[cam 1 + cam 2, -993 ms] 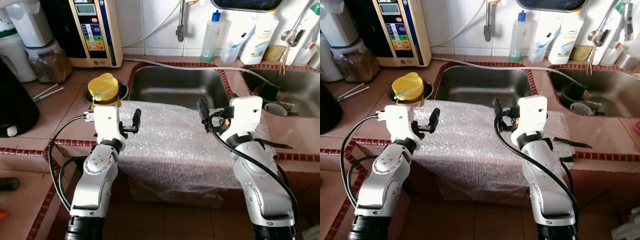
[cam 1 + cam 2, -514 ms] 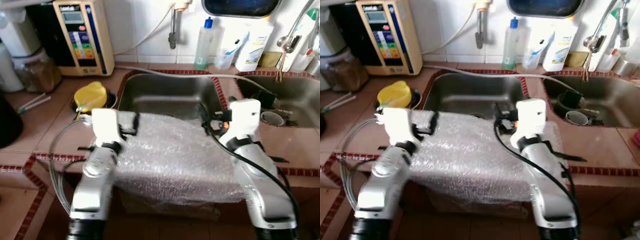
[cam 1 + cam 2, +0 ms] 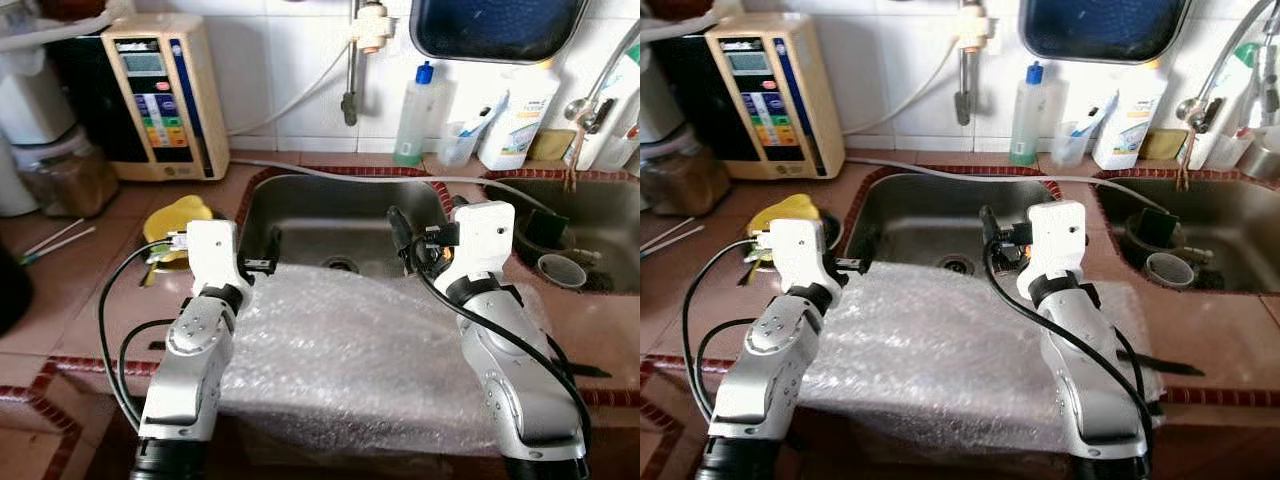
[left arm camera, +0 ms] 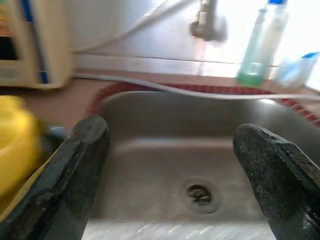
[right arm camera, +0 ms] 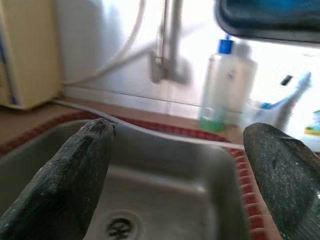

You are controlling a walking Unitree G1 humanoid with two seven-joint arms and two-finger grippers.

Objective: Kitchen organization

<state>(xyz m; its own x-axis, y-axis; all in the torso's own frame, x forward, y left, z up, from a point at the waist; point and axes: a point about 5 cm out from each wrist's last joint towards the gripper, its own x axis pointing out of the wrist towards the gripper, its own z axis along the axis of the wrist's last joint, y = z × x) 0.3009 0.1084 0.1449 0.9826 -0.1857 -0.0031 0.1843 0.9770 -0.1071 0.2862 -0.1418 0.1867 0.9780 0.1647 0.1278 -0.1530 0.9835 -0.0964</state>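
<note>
Tiled counter (image 3: 90,290) with two steel sinks; a bubble-wrap sheet (image 3: 350,350) drapes over the counter's front edge before the left sink (image 3: 340,215). Left gripper (image 4: 175,175) and right gripper (image 5: 180,175) hover above the sheet's far edge, fingers spread wide, grasping nothing. A yellow object (image 3: 175,220), possibly a lid, lies beside the left gripper.
</note>
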